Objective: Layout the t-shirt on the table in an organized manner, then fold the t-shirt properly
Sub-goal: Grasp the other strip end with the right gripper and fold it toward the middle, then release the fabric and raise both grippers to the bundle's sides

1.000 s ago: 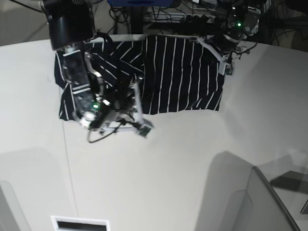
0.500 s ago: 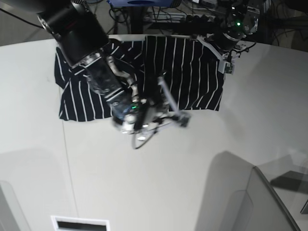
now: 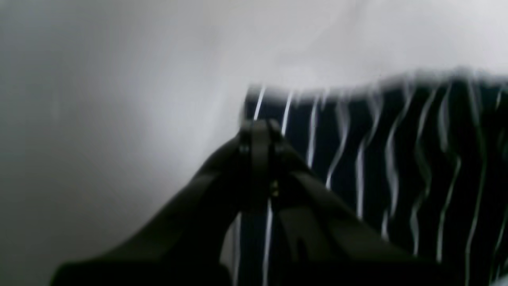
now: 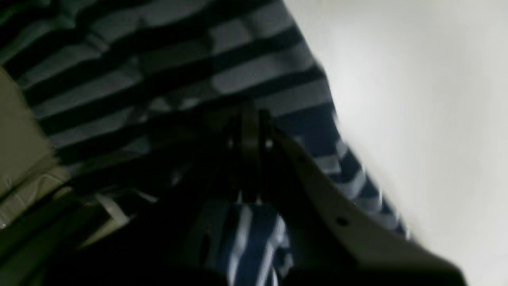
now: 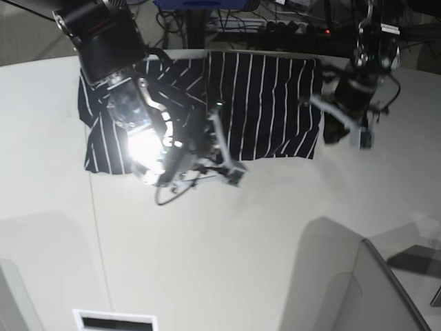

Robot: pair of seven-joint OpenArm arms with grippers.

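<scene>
The dark striped t-shirt (image 5: 265, 103) lies spread at the far side of the off-white table (image 5: 241, 241). My right gripper (image 5: 205, 129) is shut and hangs low over the shirt's front middle, just inside the hem; a bright glare sits on its wrist. In the right wrist view the shut fingertips (image 4: 248, 119) overlap striped fabric (image 4: 246, 75), with bare table to their right. My left gripper (image 5: 329, 134) is shut beside the shirt's right edge. Its fingertips (image 3: 258, 129) sit just inside a shirt corner (image 3: 254, 97). Blur hides whether either one pinches cloth.
Cables and dark equipment (image 5: 275, 24) crowd the space behind the table's far edge. A grey panel (image 5: 365, 289) rises at the front right. A white slot (image 5: 114, 321) sits at the front left, and a thin dark seam (image 5: 93, 221) runs down the tabletop.
My right arm swung right along the hem, then came partway back left. My left arm moved from the shirt's far right corner down its right edge. The shirt's outline looks unchanged.
</scene>
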